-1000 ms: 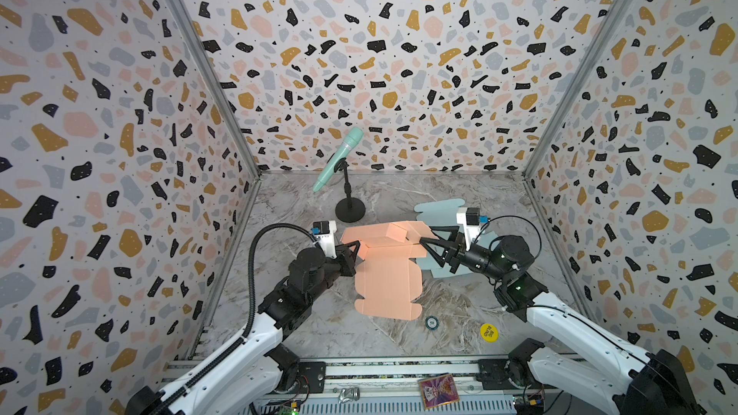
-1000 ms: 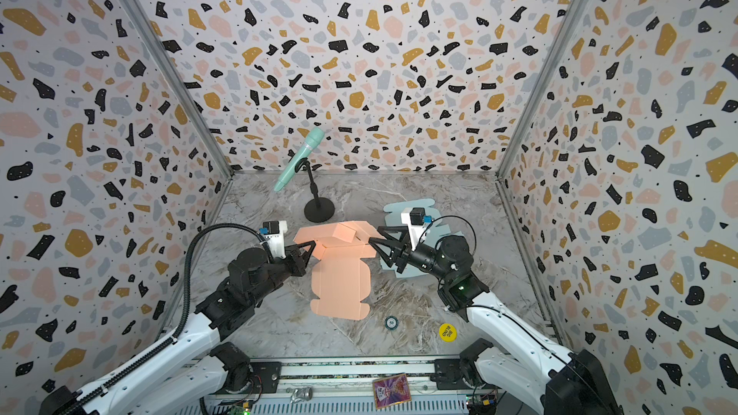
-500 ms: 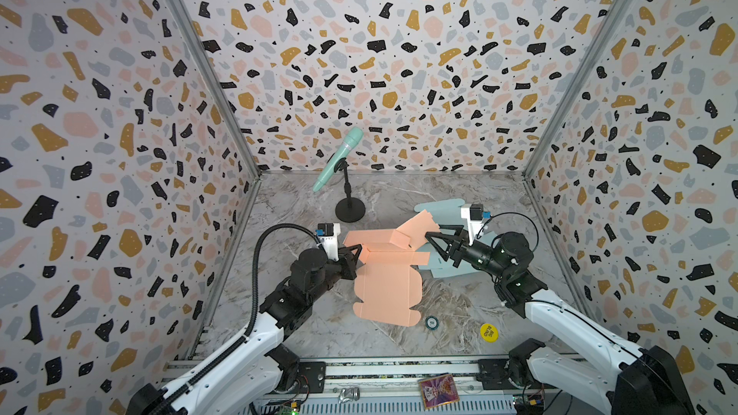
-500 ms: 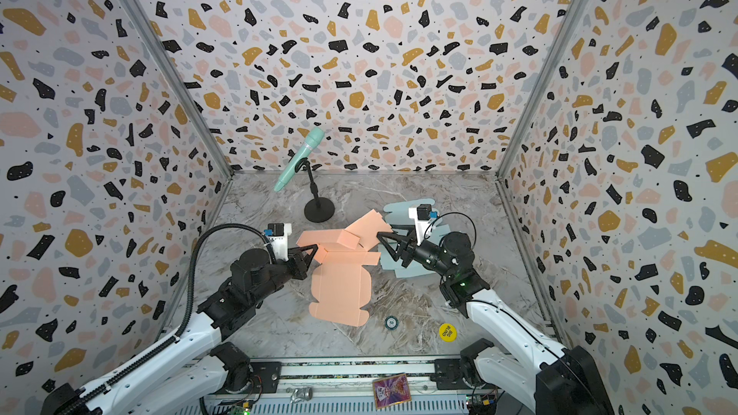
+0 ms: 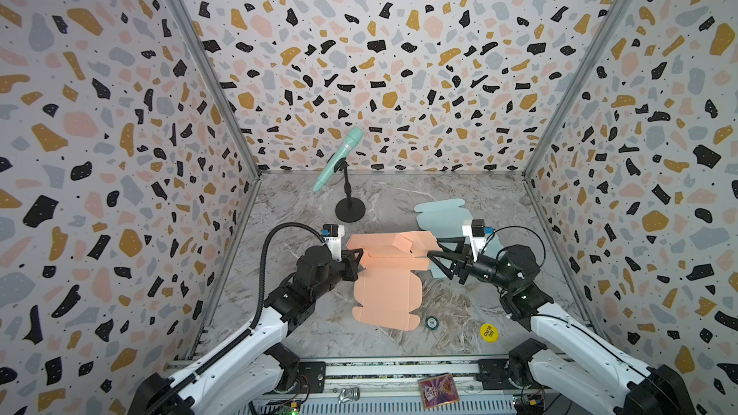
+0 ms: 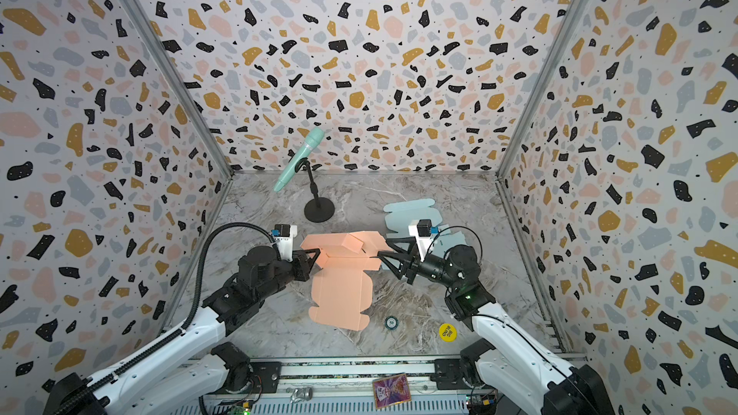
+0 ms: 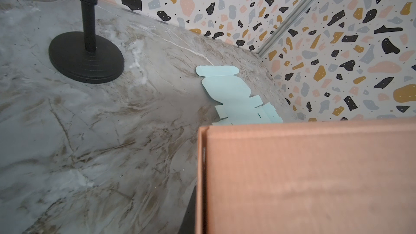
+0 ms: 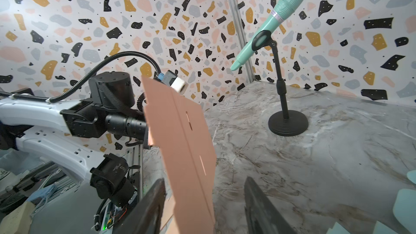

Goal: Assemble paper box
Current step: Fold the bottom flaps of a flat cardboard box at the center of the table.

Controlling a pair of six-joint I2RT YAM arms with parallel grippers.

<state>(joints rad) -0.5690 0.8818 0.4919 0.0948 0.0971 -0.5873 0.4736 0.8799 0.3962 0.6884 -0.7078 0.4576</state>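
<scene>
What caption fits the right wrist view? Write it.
Open right gripper straddles the raised orange box blank; teal microphone behind.

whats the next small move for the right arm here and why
Probably lower the right gripper, still open, along the orange box sheet. Its jaws stand open around the sheet's edge, while the left gripper is shut on the opposite side, so a second hold would let both arms fold it.

You get two high views looking down on the bench [image 5: 459, 305]; each wrist camera sits close, both seeing the mic stand [image 7: 86, 57].
</scene>
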